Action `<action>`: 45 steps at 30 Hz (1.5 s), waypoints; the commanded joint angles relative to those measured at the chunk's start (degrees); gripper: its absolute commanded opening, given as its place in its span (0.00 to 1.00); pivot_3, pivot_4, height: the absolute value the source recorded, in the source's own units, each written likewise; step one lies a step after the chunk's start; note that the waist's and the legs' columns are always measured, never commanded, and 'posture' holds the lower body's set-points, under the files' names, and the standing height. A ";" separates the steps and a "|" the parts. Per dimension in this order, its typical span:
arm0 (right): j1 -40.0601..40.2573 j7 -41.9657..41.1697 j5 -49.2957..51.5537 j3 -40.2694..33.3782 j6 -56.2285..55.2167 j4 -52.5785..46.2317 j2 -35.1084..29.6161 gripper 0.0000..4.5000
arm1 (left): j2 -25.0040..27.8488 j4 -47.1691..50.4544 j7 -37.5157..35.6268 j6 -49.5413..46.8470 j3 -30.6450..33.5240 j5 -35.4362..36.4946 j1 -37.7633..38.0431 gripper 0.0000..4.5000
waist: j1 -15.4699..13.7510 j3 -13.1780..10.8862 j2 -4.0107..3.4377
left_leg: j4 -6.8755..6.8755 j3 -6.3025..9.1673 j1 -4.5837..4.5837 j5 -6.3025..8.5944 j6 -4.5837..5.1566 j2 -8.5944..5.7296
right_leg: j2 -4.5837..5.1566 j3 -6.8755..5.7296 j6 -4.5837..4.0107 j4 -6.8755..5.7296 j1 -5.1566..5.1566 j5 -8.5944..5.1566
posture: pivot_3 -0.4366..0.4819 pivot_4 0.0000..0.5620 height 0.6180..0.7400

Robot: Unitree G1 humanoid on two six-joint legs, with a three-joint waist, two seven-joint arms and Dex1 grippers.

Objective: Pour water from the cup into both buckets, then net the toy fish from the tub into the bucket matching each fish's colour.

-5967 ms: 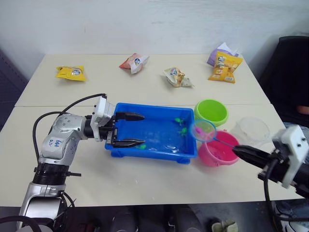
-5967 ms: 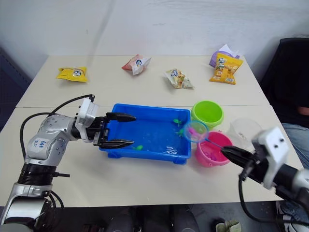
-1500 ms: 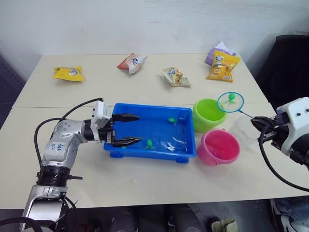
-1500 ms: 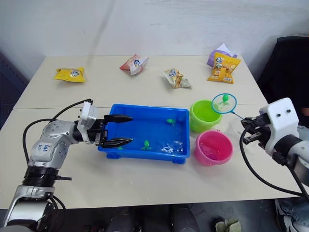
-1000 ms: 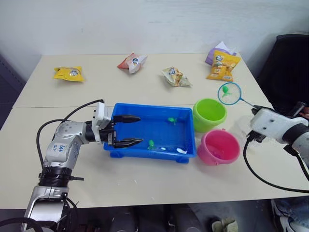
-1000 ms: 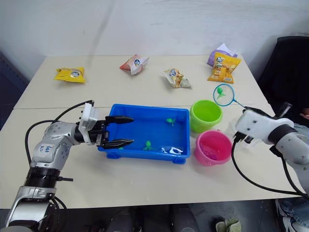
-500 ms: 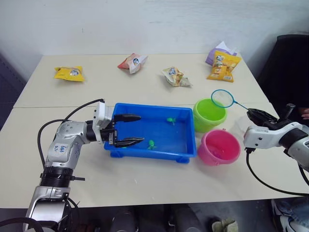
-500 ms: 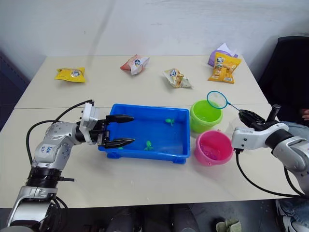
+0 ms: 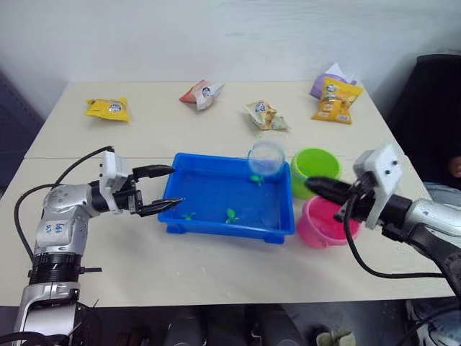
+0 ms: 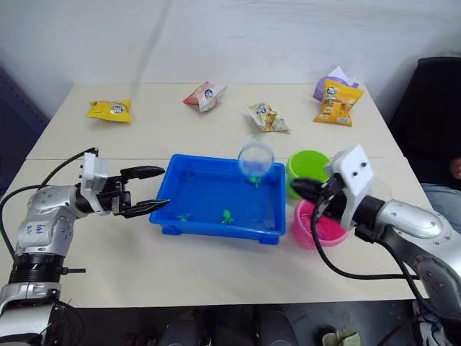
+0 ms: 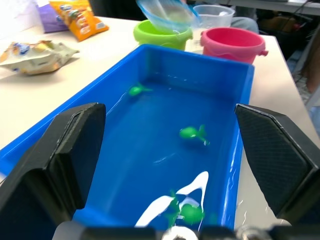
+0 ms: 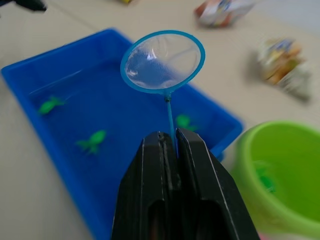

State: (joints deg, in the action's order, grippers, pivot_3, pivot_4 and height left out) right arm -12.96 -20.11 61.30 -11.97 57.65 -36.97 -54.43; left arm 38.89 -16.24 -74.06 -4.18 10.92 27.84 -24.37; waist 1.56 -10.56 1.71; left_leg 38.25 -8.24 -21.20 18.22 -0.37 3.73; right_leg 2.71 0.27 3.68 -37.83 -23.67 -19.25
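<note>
I see the net (image 12: 162, 62) held up over the far right part of the tub (image 9: 216, 180), its hoop empty and above the water. My right gripper (image 12: 171, 145) has its two black fingers pinched tight on the thin stick just below the hoop, and the arm reaches in across the pink bucket (image 9: 317, 220).

The tub sits at the middle of the table (image 9: 216, 122), with water in it. I count three green fish (image 11: 192, 133) in the water: one near the far wall close to the green bucket, two nearer the front wall. No pink fish are visible to me in the tub.

The green bucket (image 9: 315, 167) stands just beside the tub's right end, towards the back, and the pink bucket is just in front of it, also close to the tub. A green fish (image 12: 264, 180) lies inside the green bucket. The clear cup (image 11: 213, 14) stands behind the pink bucket as seen from my left wrist.

My left gripper (image 9: 160, 189) hovers at the tub's left end, fingers spread wide, holding nothing.

Snack packets (image 9: 108, 108) lie scattered along the far side of the table.
</note>
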 commanded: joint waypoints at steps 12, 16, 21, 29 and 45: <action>-18.26 19.62 15.62 9.56 24.09 19.69 8.10 0.00 | 4.28 5.52 1.68 -4.74 3.94 1.94 5.34 0.98 | 0.50 0.01 0.02 | -0.04 -0.07 -0.04 0.00 0.00 0.03 | -0.05 0.03 0.00 0.01 -0.08 0.00 | 0.48 0.27 0.99; -21.30 21.31 12.54 10.83 26.18 22.54 11.53 0.00 | 4.56 7.62 2.09 -6.47 3.95 2.40 6.29 0.98 | 0.48 0.01 0.02 | -0.04 -0.09 -0.09 0.00 0.00 0.02 | -0.04 0.03 0.00 0.02 -0.13 0.00 | 0.48 0.27 0.99; -22.89 23.13 8.78 10.01 26.03 24.26 16.66 0.00 | 4.17 10.66 3.31 -8.16 3.66 2.72 7.63 0.98 | 0.50 0.01 0.02 | -0.08 -0.10 -0.11 0.00 0.00 0.03 | -0.05 0.03 0.00 0.03 -0.16 0.00 | 0.48 0.27 0.99; -23.04 20.97 -3.78 12.56 20.01 21.85 19.74 0.00 | 3.46 12.94 4.90 -9.70 3.21 2.81 7.85 0.98 | 0.39 0.01 0.02 | -0.09 -0.12 -0.12 0.00 0.00 0.02 | -0.04 0.03 0.00 0.05 -0.17 0.00 | 0.48 0.27 0.99; -15.34 10.61 -13.84 10.32 11.09 11.73 20.56 0.00 | 1.98 12.12 4.97 -10.44 1.17 2.18 4.87 0.98 | 0.61 0.01 0.02 | -0.13 -0.14 -0.14 0.00 -0.01 0.02 | -0.07 0.03 0.00 0.05 -0.21 0.00 | 0.48 0.27 0.99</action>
State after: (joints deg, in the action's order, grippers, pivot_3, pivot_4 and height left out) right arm -28.76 -8.43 47.78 1.23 70.14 -22.51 -33.62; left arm 41.04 -4.89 -68.88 -14.89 12.12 29.19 -18.91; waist 2.16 -10.55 1.73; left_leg 38.12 -8.38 -21.34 18.22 -0.37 3.75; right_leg 2.65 0.31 3.69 -37.78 -23.88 -19.25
